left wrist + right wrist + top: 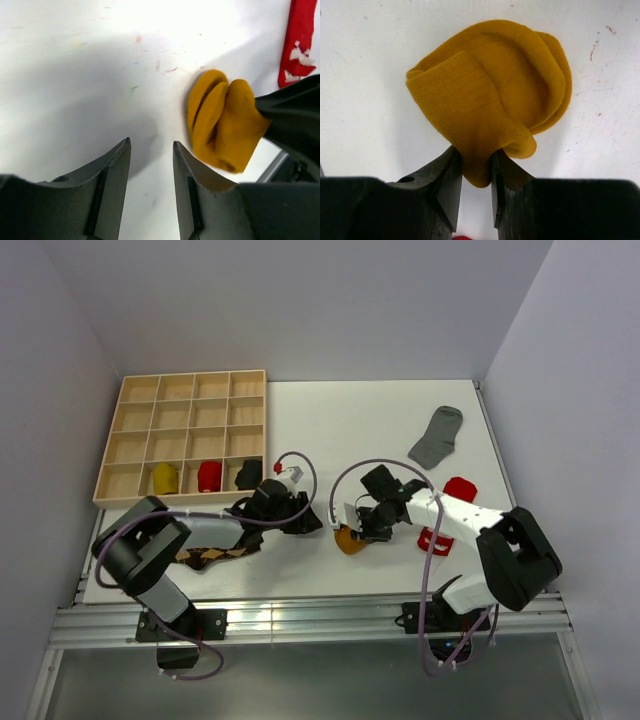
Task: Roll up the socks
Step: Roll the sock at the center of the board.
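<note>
My right gripper (362,528) is shut on a mustard-orange sock (349,540), folded into a loose bundle on the white table. In the right wrist view the bundle (490,90) bulges ahead of the gripper (476,160), a fold pinched between the jaws. My left gripper (310,519) is open and empty, just left of the bundle; its wrist view shows the gripper (150,145) over bare table with the bundle (222,125) to the right. A brown-tan argyle sock (210,556) lies under the left arm. A grey sock (437,437) lies flat at the back right. A red sock (449,499) lies partly under the right arm.
A wooden compartment tray (180,400) stands at the back left; its front row holds a yellow bundle (164,477), a red bundle (208,475) and a dark bundle (248,475). The red sock with white marks (299,42) shows at the left wrist view's top right.
</note>
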Robot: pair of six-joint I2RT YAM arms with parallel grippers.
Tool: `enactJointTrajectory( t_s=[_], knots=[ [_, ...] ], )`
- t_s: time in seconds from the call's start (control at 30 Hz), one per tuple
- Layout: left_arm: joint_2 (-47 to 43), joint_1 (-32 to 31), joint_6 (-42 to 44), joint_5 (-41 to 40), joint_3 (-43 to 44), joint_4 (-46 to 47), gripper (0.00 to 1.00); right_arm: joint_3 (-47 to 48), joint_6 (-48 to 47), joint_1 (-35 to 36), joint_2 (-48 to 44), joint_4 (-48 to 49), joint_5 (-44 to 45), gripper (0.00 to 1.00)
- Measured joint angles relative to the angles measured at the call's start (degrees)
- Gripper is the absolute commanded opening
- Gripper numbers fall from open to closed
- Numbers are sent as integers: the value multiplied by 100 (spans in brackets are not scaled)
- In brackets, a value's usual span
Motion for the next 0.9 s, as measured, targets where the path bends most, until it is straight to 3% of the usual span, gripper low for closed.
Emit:
enactJointTrajectory(
  t_s=[0.2,0.37,0.63,0.9],
  knots=[
    [-1038,-83,221,-863,-511,11,45,767,146,-96,717,-745,-48,31],
    [-1558,-885,664,-1779,-634,111,45,1488,234,-120,1364,-1469,-92,32],
    [-730,-2391,1471,-2898,-243,258,49,2236,269,-140,2048,-2256,-140,33],
    [20,-2905,1945,-3462,291,463,52,2492,363,-160,2323,-2524,-170,33]
  ],
)
